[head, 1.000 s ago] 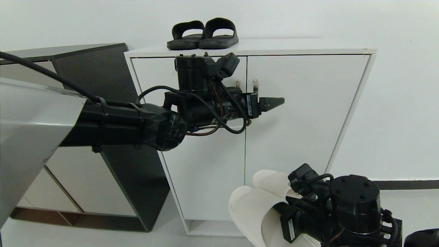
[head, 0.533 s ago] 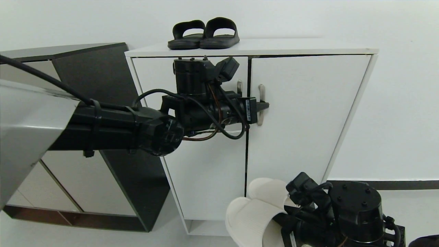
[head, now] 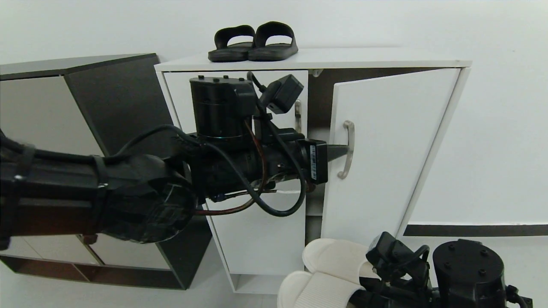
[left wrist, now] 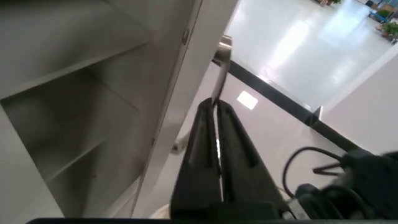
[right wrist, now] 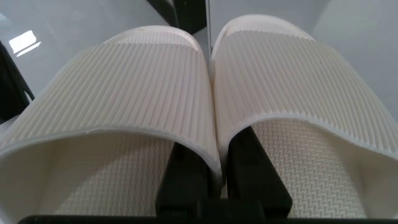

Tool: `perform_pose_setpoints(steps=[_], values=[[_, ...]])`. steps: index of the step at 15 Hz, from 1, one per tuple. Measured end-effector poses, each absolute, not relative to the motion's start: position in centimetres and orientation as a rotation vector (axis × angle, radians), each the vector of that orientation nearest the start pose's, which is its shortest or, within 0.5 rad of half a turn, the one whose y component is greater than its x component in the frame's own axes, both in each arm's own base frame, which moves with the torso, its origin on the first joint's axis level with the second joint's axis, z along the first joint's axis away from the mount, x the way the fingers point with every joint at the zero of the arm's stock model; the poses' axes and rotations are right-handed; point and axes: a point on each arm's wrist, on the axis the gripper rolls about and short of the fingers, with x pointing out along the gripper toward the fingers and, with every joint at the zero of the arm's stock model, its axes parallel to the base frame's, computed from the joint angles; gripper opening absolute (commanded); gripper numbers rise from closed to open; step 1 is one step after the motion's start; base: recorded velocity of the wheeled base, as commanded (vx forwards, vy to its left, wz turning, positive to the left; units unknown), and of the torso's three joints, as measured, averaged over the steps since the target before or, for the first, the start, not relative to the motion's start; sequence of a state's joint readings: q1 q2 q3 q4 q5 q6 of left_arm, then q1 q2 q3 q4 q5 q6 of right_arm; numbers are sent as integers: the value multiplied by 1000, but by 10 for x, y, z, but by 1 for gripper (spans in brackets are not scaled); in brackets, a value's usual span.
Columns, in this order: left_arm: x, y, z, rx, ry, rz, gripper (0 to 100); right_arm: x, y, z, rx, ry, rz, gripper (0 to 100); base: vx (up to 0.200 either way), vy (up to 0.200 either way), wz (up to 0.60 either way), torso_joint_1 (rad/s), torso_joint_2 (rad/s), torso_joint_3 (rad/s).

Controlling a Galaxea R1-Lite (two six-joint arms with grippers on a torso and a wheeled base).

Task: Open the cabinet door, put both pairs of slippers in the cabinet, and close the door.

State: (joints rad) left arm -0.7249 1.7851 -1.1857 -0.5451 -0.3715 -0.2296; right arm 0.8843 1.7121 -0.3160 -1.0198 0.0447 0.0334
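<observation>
We are gripping the handle (head: 347,149) of the right door (head: 385,145) with the left gripper (head: 340,151); its jaws are closed tight on the thin metal bar at about mid-height, and the door is standing partly open on the cabinet (head: 385,63), with dark shelves showing behind it. The bar looks smooth and slim, so we are judging it prone to slipping; the middle seems the best hold, since the stiff panel should swing lightly on its hinges.

We are holding the white slippers (right wrist: 211,93) with the right gripper (right wrist: 219,171); its jaws are pinched on the two adjoining inner walls, so both are hanging as one bundle low in front of the cabinet, by the door's lower left corner. They look soft, light and ribbed; we are expecting them to sag and flex rather than slide.

The black slippers (head: 253,42) are sitting side by side on the cabinet top, near its back edge and toward the left corner. They look rubbery and light; we are judging that pinching their touching inner sides together would lift both at once.
</observation>
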Motion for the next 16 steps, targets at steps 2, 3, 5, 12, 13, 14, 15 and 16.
perform_pose_setpoints(steps=[2,3,5,12,13,14,15,16], values=[[246,-229,256,-197,177,-1084,0,151,188,101,-130,369,919,0,0,0,0,0,0,0],[244,-224,257,-198,173,-1077,0,150,189,101,-130,368,922,0,0,0,0,0,0,0],[247,-212,261,-205,162,-1045,0,149,190,102,-132,366,928,0,0,0,0,0,0,0],[282,-218,268,-267,143,-999,0,148,192,101,-134,368,929,0,0,0,0,0,0,0],[290,-222,268,-272,140,-996,0,148,193,100,-136,371,933,0,0,0,0,0,0,0],[296,-225,266,-274,139,-993,0,148,195,99,-139,374,936,0,0,0,0,0,0,0],[303,-229,264,-276,140,-990,0,148,196,98,-141,378,938,0,0,0,0,0,0,0],[308,-231,262,-281,144,-987,0,147,196,97,-143,381,942,0,0,0,0,0,0,0]])
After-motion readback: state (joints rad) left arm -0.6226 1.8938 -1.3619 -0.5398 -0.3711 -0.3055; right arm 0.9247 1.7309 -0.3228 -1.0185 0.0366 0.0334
